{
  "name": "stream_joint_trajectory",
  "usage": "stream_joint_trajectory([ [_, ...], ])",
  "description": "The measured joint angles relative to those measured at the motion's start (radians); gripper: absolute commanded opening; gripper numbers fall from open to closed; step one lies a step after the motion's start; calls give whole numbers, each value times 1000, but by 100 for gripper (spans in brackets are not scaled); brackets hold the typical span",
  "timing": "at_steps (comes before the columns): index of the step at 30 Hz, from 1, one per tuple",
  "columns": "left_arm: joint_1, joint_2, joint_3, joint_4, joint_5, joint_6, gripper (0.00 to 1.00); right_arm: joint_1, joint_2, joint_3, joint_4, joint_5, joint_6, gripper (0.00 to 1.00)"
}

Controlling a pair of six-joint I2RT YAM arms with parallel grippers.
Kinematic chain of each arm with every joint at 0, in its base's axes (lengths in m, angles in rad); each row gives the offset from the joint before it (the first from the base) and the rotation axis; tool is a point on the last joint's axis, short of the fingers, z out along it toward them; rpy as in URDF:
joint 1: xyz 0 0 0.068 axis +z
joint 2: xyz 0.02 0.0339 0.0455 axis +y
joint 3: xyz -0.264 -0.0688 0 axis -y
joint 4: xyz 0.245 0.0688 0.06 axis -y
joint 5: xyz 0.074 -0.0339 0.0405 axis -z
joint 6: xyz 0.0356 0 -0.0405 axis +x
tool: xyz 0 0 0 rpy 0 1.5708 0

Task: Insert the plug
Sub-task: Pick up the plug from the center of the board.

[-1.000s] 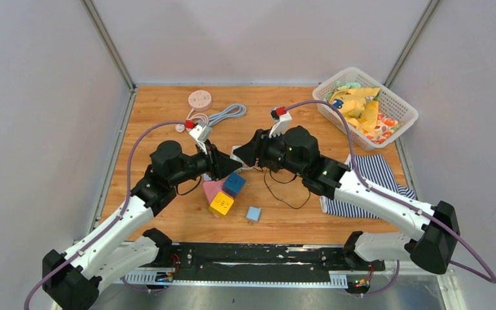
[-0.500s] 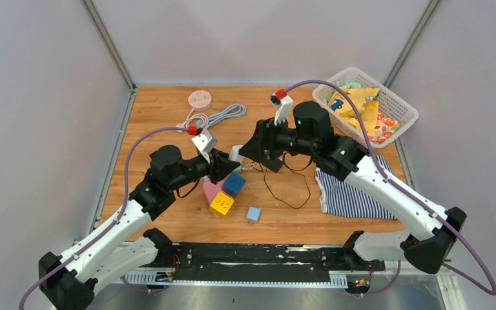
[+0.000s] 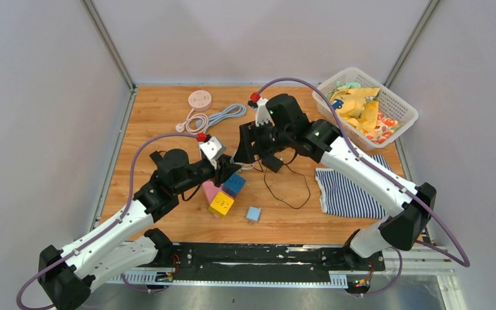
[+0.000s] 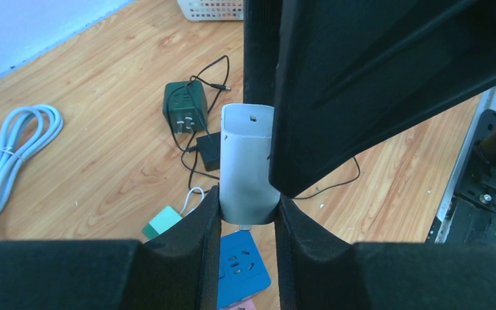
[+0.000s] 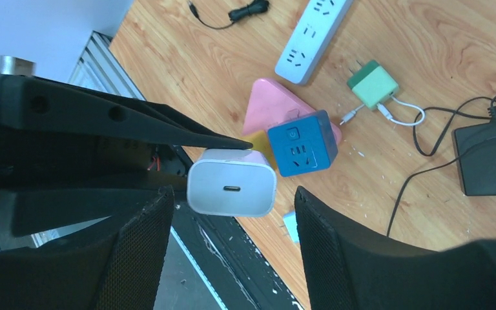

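The left gripper [image 4: 247,205] was clamped on the plug [image 4: 248,161], a white block held with one finger pressed against each side, at the centre of the left wrist frame. Directly beneath it in that frame, at the lower edge, showed the blue socket cube [image 4: 240,270]. The right gripper [image 5: 232,194] was released, its fingers [image 5: 139,258] spread wide on either side of the plug. In the overhead frame a yellow cube [image 3: 221,203] lay just below the blue one, with a pink block [image 5: 268,106] beside them. A power strip [image 5: 310,32] lay at the top of the right wrist frame. A basket [image 3: 395,97] sat at the upper right of the overhead frame.
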Motion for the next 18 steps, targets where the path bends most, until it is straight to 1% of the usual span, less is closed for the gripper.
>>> stream_joint_trajectory([
  [7,-25,-1,-8,-1,-11,64,0,0,38,5,-38,-19,-29,56],
  [9,-37,-6,-20,-4,-12,92,0,0,40,5,-37,-27,-31,51],
  [11,-46,-10,-26,-6,-15,105,0,0,40,5,-38,-33,-32,43],
  [13,-47,-15,-30,-6,-19,114,0,0,40,5,-37,-39,-33,31],
  [14,-48,-18,-31,-6,-21,118,0,0,40,5,-37,-41,-31,27],
  [16,-48,-23,-32,-6,-23,123,0,0,40,5,-35,-46,-32,24],
  [18,-50,-27,-34,-7,-26,127,0,0,40,5,-34,-51,-32,9],
])
